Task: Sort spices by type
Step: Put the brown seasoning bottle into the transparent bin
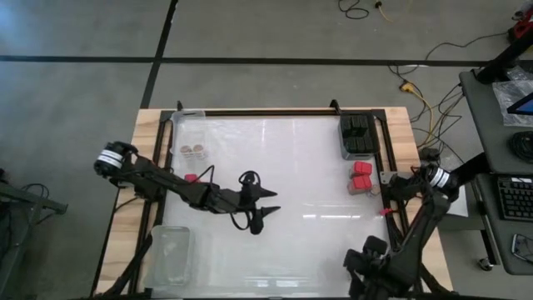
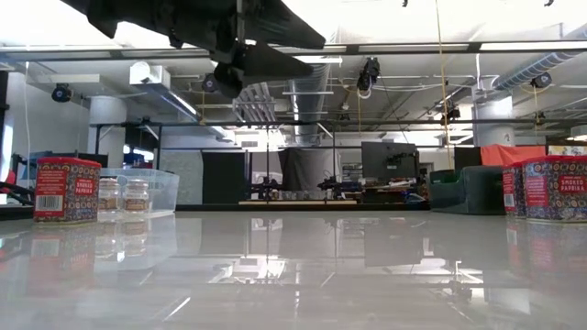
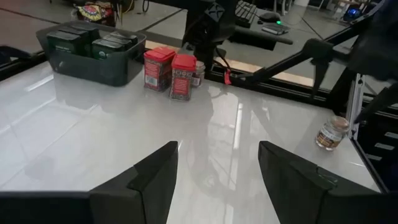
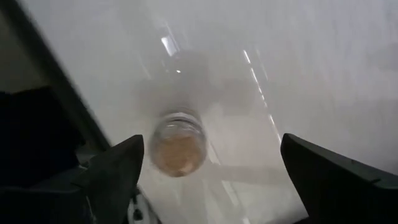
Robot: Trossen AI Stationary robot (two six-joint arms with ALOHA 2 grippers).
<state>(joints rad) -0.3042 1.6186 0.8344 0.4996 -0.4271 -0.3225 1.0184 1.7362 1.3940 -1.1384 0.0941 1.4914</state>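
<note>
- Glass jar (image 4: 178, 142) with a tan top stands upright on the white desk (image 1: 275, 167), right under the right hand (image 4: 208, 171); the fingers are spread wide on either side of it, not touching it.
- From the left wrist view the same jar (image 3: 329, 132) sits close to the desk's right edge rail, well apart from the other jars.
- Handling guess: small, light, stiff, smooth glass, likely slippery and easy to tip; best taken across the round body below the lid, fingers squared to it.
- Two more tan-topped jars (image 1: 193, 151) sit in the clear bin (image 1: 190, 119) at the far left corner.
- Red tins (image 1: 361, 174) stand together near the right edge, just in front of the black bin (image 1: 358, 137) full of black boxes (image 3: 90, 40).
- One red tin (image 1: 191, 177) is on the left side, right beside the left arm.
- Left hand (image 1: 266, 204) hovers over mid-desk, fingers apart, holding nothing.
- Another clear bin (image 1: 171, 254) lies at the near left corner.
- In the way: the edge rail right beside the jar crowds the right hand's outer finger; the left arm lies across the route to the far-left bin.
</note>
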